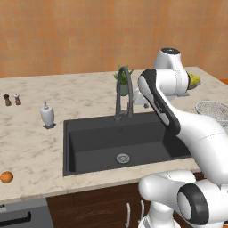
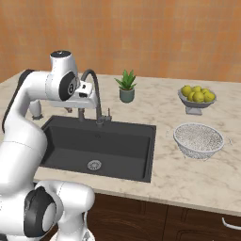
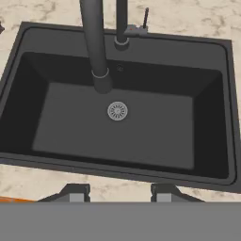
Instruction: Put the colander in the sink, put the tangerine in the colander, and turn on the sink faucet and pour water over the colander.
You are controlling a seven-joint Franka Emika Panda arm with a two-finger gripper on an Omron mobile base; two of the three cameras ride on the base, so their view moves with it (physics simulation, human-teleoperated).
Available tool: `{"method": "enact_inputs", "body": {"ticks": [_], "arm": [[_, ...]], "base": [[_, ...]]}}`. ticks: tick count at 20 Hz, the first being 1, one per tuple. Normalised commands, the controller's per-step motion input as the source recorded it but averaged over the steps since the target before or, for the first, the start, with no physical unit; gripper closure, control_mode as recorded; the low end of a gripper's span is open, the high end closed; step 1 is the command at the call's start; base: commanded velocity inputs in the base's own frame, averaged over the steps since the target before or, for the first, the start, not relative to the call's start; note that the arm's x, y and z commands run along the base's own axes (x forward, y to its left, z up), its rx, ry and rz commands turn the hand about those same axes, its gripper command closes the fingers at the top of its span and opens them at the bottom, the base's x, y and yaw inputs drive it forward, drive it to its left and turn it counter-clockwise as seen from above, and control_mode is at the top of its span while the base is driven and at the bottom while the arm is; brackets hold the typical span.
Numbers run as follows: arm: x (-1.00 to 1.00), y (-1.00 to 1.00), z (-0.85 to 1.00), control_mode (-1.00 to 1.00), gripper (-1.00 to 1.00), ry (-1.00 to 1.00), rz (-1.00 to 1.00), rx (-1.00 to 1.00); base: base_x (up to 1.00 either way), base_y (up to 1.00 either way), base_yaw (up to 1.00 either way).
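Colander (image 2: 198, 140) sat on the counter (image 2: 188, 179) to the right of the sink (image 2: 66, 150), well apart from the rim, with the bowl of yellow-green fruit (image 2: 196, 98) just behind it. Nothing was in the sink yet, only the round drain (image 3: 117, 111) in the middle of its floor. I saw the tangerine (image 1: 6, 177) far off on the other side of the sink, near the front edge of the counter. The faucet (image 2: 94, 94) stood behind the sink with its spout curved over the basin, and no water ran from it. My gripper (image 3: 119, 192) hung high above the sink, looking straight down into it. Its two tips stood a little apart, and nothing was between them. So I judged that I was at the very first step, and the colander had not been picked up. I thought my next move should be to swing the arm to the right of the sink, come down over the colander, open the tips wider, and pinch its rim or one small handle. The mesh wall looked thin, so I would need to grab it with care.
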Motion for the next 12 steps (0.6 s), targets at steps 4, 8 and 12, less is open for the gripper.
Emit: {"method": "enact_inputs", "body": {"ticks": [4, 8, 12], "arm": [[-0.2, -0.06, 0.0, -1.0, -1.0, -0.01, -0.01, 0.0], [-0.17, -0.47, -0.03, -1.0, -1.0, 0.0, -0.07, 0.01], [0.0, -0.84, -0.05, -1.0, -1.0, 0.01, -0.06, 0.06]], "base": [[0.0, 0.0, 0.0], [0.0, 0.0, 0.0], [0.0, 0.0, 0.0]]}}
